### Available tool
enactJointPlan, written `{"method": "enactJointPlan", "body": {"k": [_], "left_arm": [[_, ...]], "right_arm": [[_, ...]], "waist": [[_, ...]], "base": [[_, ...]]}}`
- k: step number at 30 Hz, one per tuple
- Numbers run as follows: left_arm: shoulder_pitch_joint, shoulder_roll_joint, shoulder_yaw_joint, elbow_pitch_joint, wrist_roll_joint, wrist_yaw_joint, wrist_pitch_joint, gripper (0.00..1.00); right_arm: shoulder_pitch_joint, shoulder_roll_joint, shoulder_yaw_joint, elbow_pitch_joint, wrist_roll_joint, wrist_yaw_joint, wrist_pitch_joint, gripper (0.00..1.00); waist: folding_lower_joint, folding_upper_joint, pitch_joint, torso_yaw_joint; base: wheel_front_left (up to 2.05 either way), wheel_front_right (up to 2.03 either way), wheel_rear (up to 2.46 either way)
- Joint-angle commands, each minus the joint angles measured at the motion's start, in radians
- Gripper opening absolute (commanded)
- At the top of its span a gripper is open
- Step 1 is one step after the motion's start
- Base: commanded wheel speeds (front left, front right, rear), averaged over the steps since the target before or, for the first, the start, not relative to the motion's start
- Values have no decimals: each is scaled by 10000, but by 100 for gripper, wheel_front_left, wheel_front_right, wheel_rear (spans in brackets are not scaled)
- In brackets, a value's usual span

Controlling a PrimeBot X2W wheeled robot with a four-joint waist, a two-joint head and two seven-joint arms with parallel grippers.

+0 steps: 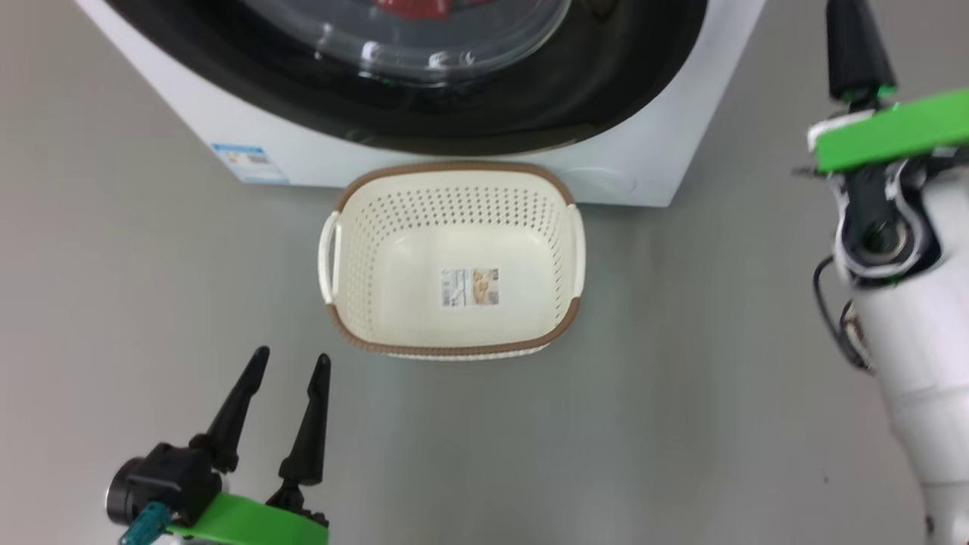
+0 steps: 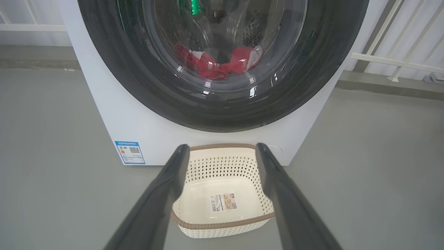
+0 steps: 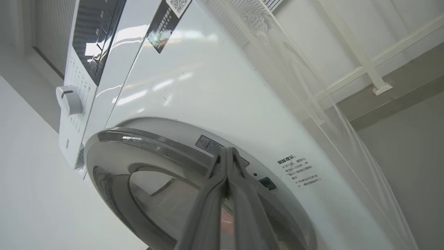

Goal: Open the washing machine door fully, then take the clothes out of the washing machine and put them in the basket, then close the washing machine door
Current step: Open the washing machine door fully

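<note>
Nearest, the left jaws hang spread wide and empty over the floor (image 1: 681, 393), probably ready for laundry. Just beyond, the empty basket (image 1: 454, 168) sits close against the washing machine (image 1: 651, 144), placed to catch what comes out. The washing machine door (image 2: 312, 69) looks shut, red clothes (image 2: 215, 67) behind its glass. Higher up, the right jaws are pinched together at the door's rim, seemingly to pull it.

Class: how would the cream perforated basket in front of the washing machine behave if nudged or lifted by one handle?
The basket is probably light: thin perforated walls, nothing inside but a label. On the smooth floor it would likely slide, not tip, being wide and low. Lifted by one handle, it would probably tilt.
</note>
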Motion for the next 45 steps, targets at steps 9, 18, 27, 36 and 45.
{"method": "enactJointPlan", "body": {"k": [9,18,27,36,45], "left_arm": [[-836,275,-82,-160,-371,-53,-122,100],[-1110,280,-195,-92,-525,-53,-122,100],[-1220,207,-231,-25,-576,-54,-122,100],[-1058,125,-181,91,-535,-54,-122,100],[-741,88,-66,117,-497,-54,-122,100]], "right_arm": [[-2023,-725,708,-113,2565,4,1325,0],[-3053,-1188,1235,375,3699,4,3049,0],[-3898,-1263,1885,1100,4210,4,4699,0],[-3501,-1252,2374,930,4629,4,5751,0],[-2369,-1195,2697,511,4981,4,6247,0]], "waist": [[0,0,1398,919],[0,0,1803,1072],[0,0,1903,1128],[0,0,1370,1047],[0,0,627,867]], "base": [[0,0,0],[0,0,0],[0,0,0],[0,0,0],[0,0,0]]}}
